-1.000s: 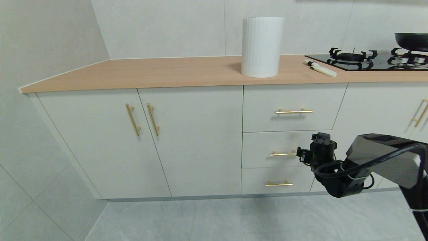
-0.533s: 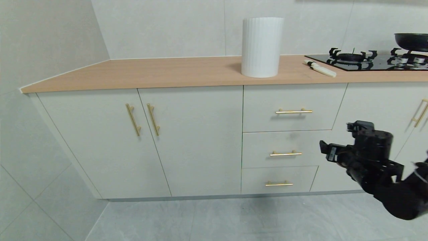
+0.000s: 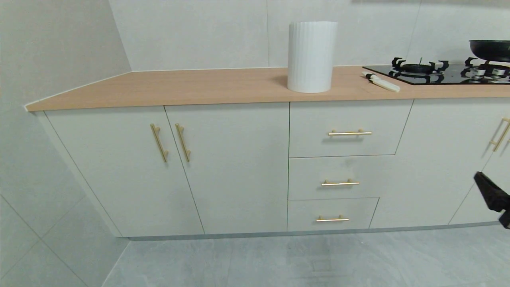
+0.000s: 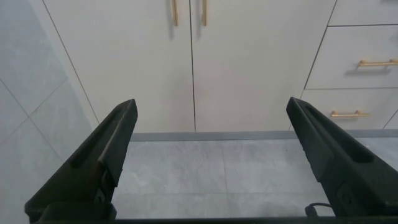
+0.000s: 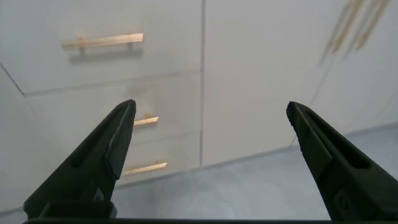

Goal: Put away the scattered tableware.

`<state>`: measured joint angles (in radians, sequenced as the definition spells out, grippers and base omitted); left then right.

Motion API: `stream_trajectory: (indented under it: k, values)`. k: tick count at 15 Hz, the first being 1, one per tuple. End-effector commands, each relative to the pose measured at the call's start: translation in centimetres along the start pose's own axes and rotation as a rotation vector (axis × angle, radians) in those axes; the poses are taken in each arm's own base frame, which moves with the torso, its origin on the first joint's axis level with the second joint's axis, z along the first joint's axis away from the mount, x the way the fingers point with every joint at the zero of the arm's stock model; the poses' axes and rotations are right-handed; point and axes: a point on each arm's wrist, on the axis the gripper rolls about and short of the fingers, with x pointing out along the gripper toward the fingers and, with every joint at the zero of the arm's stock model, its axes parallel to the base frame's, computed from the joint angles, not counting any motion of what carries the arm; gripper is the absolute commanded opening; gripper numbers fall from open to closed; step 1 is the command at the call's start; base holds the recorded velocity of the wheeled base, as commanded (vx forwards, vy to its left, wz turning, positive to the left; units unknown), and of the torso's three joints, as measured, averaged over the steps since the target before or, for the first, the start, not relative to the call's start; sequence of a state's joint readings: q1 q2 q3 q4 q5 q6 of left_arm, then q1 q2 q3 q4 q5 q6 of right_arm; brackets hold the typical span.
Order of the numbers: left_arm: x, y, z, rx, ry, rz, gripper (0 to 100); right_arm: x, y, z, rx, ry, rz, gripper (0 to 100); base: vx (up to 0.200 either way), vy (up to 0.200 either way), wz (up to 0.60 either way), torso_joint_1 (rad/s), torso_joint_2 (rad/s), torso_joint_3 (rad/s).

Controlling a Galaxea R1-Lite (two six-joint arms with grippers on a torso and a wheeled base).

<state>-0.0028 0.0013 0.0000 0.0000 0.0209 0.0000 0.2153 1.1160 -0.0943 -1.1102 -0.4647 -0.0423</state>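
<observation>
**Knife up on the worktop, both pincers low and empty**

The right pincer is spread wide with nothing between its tapered black fingers. It sits low in front of the drawer stack, whose flat matte fronts carry slim brass bar handles. The left pincer is just as wide and also empty. It faces the foot of the cupboard doors, just above the grey tiled floor.

The only loose piece of tableware in sight is a pale, slender knife with a dark band at its far end. It lies flat on the wood-grain worktop, just beside the front corner of the glossy black hob. Its long axis runs diagonally, from back-left to front-right. It lies well above the right pincer and on that arm's side, so the right arm looks the nearer one to take it.

A tall, ribbed white canister stands upright near the knife, on its left. This is probably the holder for the knife.
</observation>
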Motion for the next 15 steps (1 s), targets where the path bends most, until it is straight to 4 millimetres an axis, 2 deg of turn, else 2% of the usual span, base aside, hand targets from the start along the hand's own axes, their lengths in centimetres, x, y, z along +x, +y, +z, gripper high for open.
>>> stream_trajectory:
  k: [1, 3, 6, 8, 10, 13, 15]
  values:
    - [0.0, 0.0, 0.0, 0.0, 0.0, 0.002, 100, -7.6, -3.9, 0.4, 0.004, -0.175, -0.021, 100, 0.0, 0.0, 0.0, 0.0, 0.0, 0.0]
    - [0.0, 0.0, 0.0, 0.0, 0.0, 0.002, 100, -10.4, -5.3, -0.1, -0.031, -0.159, -0.037, 100, 0.0, 0.0, 0.0, 0.0, 0.0, 0.0]
    - [0.0, 0.0, 0.0, 0.0, 0.0, 0.0, 100, -14.5, -6.7, 0.3, -0.066, -0.175, -0.162, 100, 0.0, 0.0, 0.0, 0.0, 0.0, 0.0]
    - [0.0, 0.0, 0.0, 0.0, 0.0, 0.002, 100, -16.7, -6.7, -0.5, -0.078, -0.22, -0.089, 100, 0.0, 0.0, 0.0, 0.0, 0.0, 0.0]
    - [0.0, 0.0, 0.0, 0.0, 0.0, 0.0, 100, -15.8, -6.2, -2.5, -0.057, -0.155, 0.026, 100, 0.0, 0.0, 0.0, 0.0, 0.0, 0.0]
    - [0.0, 0.0, 0.0, 0.0, 0.0, 0.002, 100, -14.4, -5.4, -7.1, -0.067, -0.008, 0.196, 100, 0.0, 0.0, 0.0, 0.0, 0.0, 0.0]
    - [0.0, 0.0, 0.0, 0.0, 0.0, 0.0, 100, -14.4, -5.2, -7.7, -0.066, 0.014, 0.251, 100, 0.0, 0.0, 0.0, 0.0, 0.0, 0.0]
